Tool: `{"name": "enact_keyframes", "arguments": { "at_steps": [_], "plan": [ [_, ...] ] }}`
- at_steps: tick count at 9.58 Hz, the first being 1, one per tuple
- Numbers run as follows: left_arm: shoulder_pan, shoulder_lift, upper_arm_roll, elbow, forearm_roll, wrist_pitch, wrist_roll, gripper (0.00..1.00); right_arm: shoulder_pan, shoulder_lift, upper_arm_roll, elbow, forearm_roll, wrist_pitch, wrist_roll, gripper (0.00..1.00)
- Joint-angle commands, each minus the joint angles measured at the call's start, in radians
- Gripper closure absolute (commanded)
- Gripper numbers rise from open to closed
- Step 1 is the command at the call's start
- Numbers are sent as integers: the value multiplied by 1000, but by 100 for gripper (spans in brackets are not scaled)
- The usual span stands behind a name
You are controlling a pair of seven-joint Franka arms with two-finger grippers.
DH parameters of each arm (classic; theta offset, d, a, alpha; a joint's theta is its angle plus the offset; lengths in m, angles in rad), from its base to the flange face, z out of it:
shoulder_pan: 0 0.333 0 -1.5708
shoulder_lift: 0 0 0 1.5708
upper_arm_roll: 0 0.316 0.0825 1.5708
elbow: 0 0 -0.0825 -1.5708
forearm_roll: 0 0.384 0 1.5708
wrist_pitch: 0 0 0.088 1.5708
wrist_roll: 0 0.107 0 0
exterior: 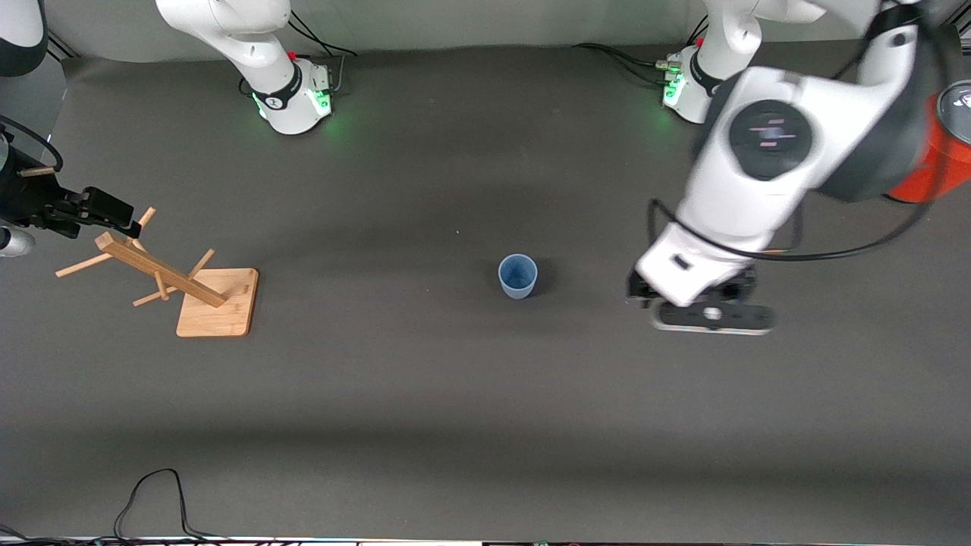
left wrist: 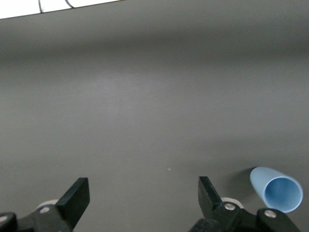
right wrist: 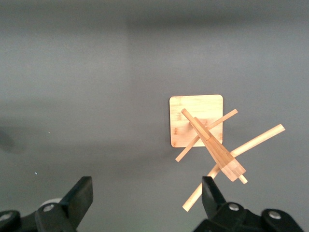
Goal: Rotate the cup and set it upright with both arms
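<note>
We see the cup standing upright on the surface, rim up, dark blue inside showing, about mid-table. Nothing touches it. In the left wrist view the cup sits off to one side of the fingers, not between them.

Left hand hangs over bare surface beside the cup, toward the left arm's end of the table, well apart from it. Its fingers are spread wide with only grey mat between them; it holds nothing. The left arm reaches down from its base and looks motion-blurred in the front view.

Right hand is at the right arm's end of the table, over the top of the wooden rack. Fingers apart, nothing held. From the right wrist view we see the rack from above: square wooden base, central post, pegs sticking out at angles. One finger sits near the post tip; we can't tell whether it touches. The rack stands well apart from the cup, roughly as near the front camera as the cup is.

Right arm base glows green, same as the left one.

An orange cylinder with a grey top shows at the edge of the front view at the left arm's end, partly hidden by the left arm, farther from the camera than the cup.

A black cable lies on the surface at the near edge, toward the right arm's end.
</note>
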Motion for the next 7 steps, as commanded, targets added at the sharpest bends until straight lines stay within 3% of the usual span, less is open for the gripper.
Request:
{"name": "enact_keyframes", "arguments": {
  "at_steps": [1,3,6,7],
  "plan": [
    [48,-159,-7,-154,-19,-27,75,0,7,-3,0,9,-10,-5,-4,0],
    [94,-294,-1,-307,-39,-22,98,0,7,-8,0,9,-10,-5,-6,0],
    [189,-446,14,-434,-74,-48,170,0,8,-15,0,3,-10,-8,-22,0],
    [178,-447,92,-422,-82,-74,251,0,7,-17,-2,3,-10,-18,-73,0]
  ]
}}
